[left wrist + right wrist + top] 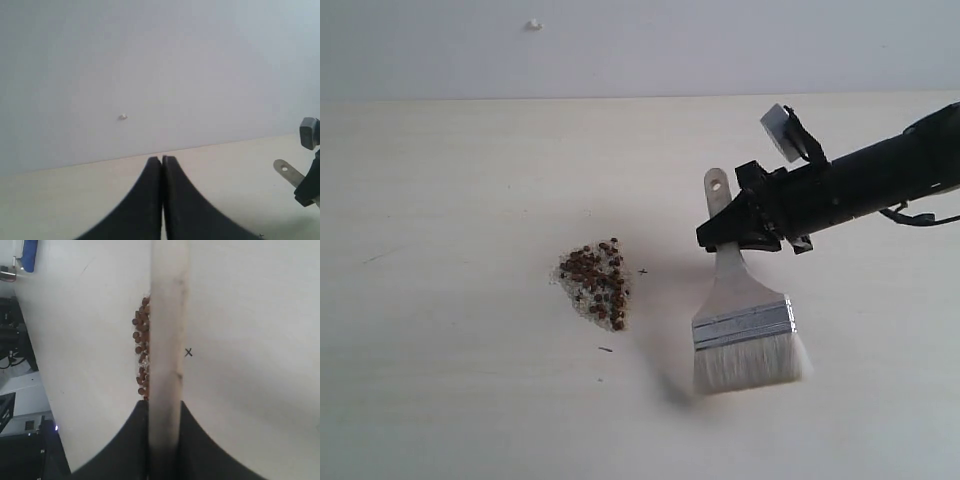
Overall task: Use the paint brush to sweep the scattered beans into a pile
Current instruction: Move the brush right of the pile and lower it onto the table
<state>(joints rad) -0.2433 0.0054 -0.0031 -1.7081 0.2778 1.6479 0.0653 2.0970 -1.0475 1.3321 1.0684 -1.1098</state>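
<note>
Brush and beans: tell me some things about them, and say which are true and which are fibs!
1. The right claw grips the brush by its handle. True.
2. The beans lie scattered far apart. False: they sit clumped together.
3. The brush's bristles touch the beans. False: bare table lies between them.
4. The left claw is shut and empty. True.

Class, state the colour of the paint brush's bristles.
Off-white; the paint brush bristles show best in the exterior view.
</note>
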